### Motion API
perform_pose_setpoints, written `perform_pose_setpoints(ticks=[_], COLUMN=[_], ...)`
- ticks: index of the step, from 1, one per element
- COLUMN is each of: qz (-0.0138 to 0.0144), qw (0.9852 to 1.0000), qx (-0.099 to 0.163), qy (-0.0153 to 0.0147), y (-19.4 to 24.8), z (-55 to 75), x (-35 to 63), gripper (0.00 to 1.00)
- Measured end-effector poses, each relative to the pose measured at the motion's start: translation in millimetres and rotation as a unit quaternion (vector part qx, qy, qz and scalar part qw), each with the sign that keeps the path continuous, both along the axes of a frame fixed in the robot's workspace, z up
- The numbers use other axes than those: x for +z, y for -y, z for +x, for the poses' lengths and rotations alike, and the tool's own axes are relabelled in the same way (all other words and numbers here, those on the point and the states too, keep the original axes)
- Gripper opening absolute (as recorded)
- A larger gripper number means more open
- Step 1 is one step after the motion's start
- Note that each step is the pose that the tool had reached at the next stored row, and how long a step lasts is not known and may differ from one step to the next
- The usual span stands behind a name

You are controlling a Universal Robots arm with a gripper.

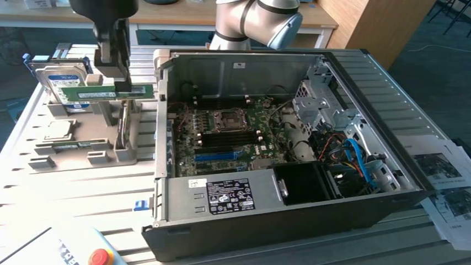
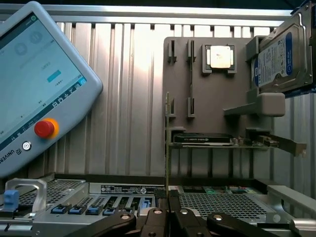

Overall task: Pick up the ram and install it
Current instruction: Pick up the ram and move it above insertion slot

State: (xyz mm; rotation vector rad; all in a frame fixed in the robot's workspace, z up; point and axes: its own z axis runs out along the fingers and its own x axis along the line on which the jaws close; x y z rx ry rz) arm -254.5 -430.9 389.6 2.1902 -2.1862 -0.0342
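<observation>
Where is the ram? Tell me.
The ram is held by the gripper above the grey parts holder at the exterior view's left, in front of the hard drive, outside the open computer case.

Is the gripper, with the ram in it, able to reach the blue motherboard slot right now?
Probably yes: the gripper, shut on the ram, hangs beside the open case, and the blue slot lies uncovered from above.
</observation>
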Motion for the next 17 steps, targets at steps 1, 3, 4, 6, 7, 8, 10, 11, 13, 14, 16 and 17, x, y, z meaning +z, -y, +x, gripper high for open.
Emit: perform_pose_setpoints(ticks=[1,3,4,6,7,8,10,11,13,14,16,17], qz=[0.0000,0.0000,0.0000,0.0000,0.0000,-0.0001,0.0000,0.0000,0.0000,0.0000,0.0000,0.0000], qw=[1.0000,1.0000,1.0000,1.0000,1.0000,1.0000,1.0000,1.0000,1.0000,1.0000,1.0000,1.0000], qx=[0.000,0.000,0.000,0.000,0.000,0.000,0.000,0.000,0.000,0.000,0.000,0.000], qy=[0.0000,0.0000,0.0000,0.0000,0.0000,-0.0001,0.0000,0.0000,0.0000,-0.0001,0.0000,0.0000], y=[0.3,1.0,1.3,1.9,2.2,2.5,3.2,3.5,4.1,4.4,5.0,5.3], z=[2.0,6.2,8.2,12.1,14.1,16.3,20.3,22.3,26.3,28.5,32.7,34.7], x=[0.0,0.0,0.0,0.0,0.0,0.1,0.0,0.1,0.0,0.1,0.0,0.1], gripper=[0.12,0.12,0.12,0.12,0.12,0.12,0.12,0.12,0.12,0.12,0.12,0.12])
